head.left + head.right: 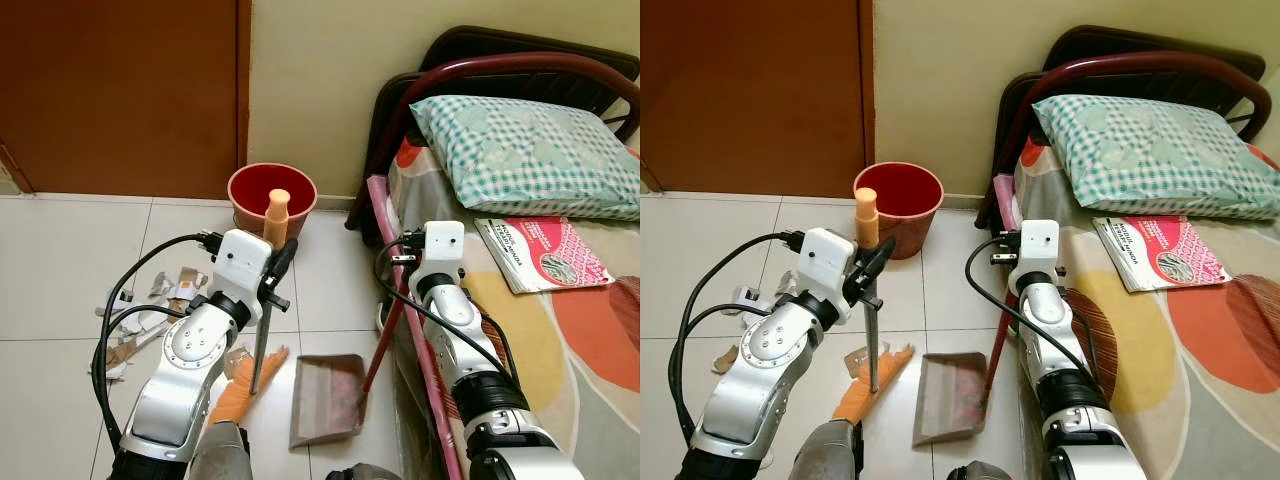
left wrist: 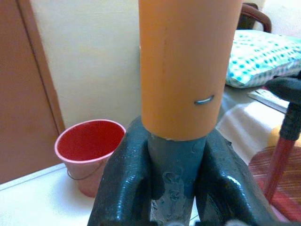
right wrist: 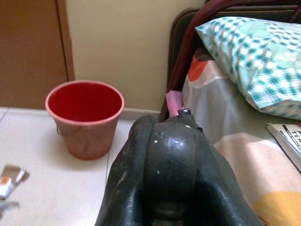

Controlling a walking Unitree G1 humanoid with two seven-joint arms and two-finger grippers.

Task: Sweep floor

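The white tiled floor (image 1: 60, 300) is spread across the left of the frame, with torn paper scraps (image 1: 150, 310) strewn at lower left. A brown dustpan (image 1: 325, 400) with a red handle is held at lower centre by the right gripper (image 1: 400, 262), fingers clamped on it. An orange-topped broom (image 1: 268, 290) is gripped upright by the left gripper (image 1: 278, 268) before the red plastic bucket (image 1: 270, 190).

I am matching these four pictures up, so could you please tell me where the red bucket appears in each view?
Left eye view: red bucket against the wall, upper middle.
Right eye view: left of centre, by the wall.
Left wrist view: lower left.
Right wrist view: left, on the tiles.
Shared landmark: the checked pillow.
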